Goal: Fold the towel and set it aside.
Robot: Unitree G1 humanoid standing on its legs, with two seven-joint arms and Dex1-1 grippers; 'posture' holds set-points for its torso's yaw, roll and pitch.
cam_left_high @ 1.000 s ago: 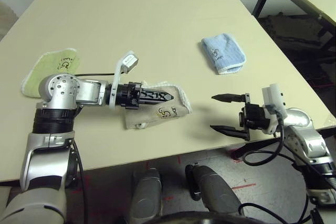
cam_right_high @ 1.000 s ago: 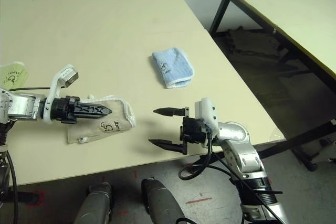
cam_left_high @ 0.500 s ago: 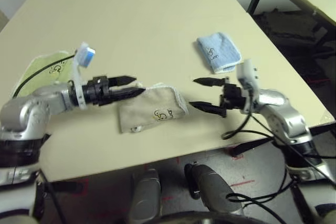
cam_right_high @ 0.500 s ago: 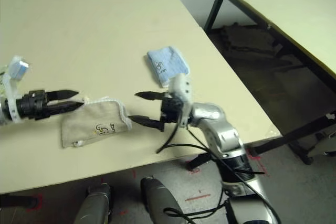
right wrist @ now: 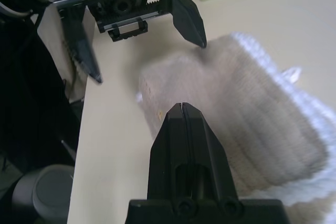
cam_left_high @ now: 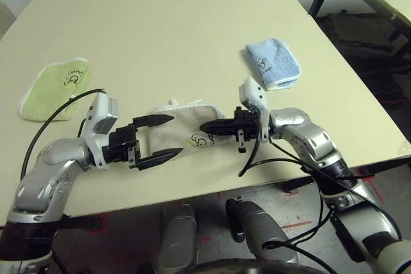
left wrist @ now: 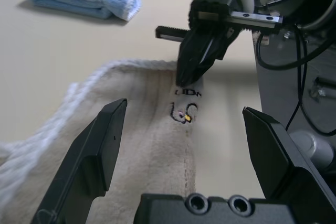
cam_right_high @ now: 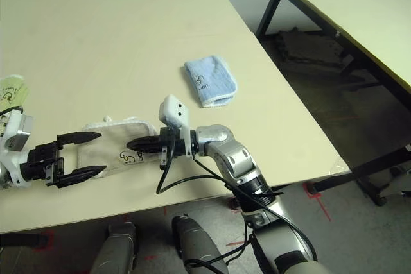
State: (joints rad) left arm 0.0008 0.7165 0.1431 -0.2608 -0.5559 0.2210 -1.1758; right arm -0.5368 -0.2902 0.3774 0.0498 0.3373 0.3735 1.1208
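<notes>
The towel [cam_left_high: 189, 122] is a beige ribbed cloth with white edging and a small dark logo. It lies folded near the table's front edge. My left gripper [cam_left_high: 174, 135] stands open at the towel's left end, its fingers spread on either side of the near corner. In the left wrist view the towel [left wrist: 134, 129] lies between those fingers [left wrist: 100, 150]. My right gripper [cam_left_high: 203, 128] is shut. It points left, and its tip hovers over the towel [cam_right_high: 115, 140] just above the logo. No cloth shows between its fingers [right wrist: 181, 124].
A folded light-blue towel [cam_left_high: 273, 64] lies at the back right. A folded light-green towel [cam_left_high: 54, 86] lies at the left. The table's front edge [cam_left_high: 212, 190] runs close below both grippers. A second table [cam_right_high: 359, 17] stands to the right.
My right gripper has swung left from the table's front right over the towel and has shut. The left gripper has drawn back from over the towel to its left end.
</notes>
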